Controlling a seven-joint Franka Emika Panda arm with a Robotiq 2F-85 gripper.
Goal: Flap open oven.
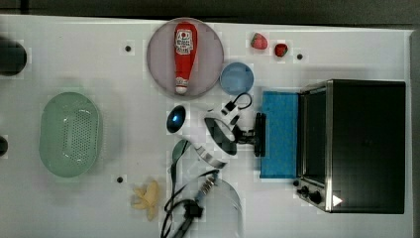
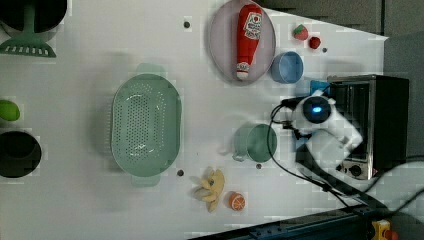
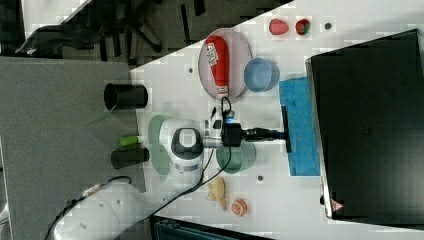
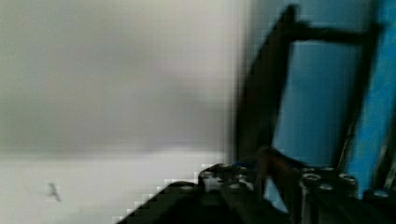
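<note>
Nearly done, I judge. My pincer [image 1: 253, 135] clamped narrow on dark bar handle [image 1: 260, 134] of oven [image 1: 364, 146], jaws nearly together around bar. Oven body beyond handle, on far side from my wrist. Blue glass door [image 1: 280, 134] lies flapped down almost flat between handle and silver frame. Left: let go, back away.

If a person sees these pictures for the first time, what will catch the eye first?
The black oven at the top view's right, its blue glass door folded down flat on the white table. The gripper is closed on the door's dark handle. Next, the red ketchup bottle lying on a round plate near the top edge.
</note>
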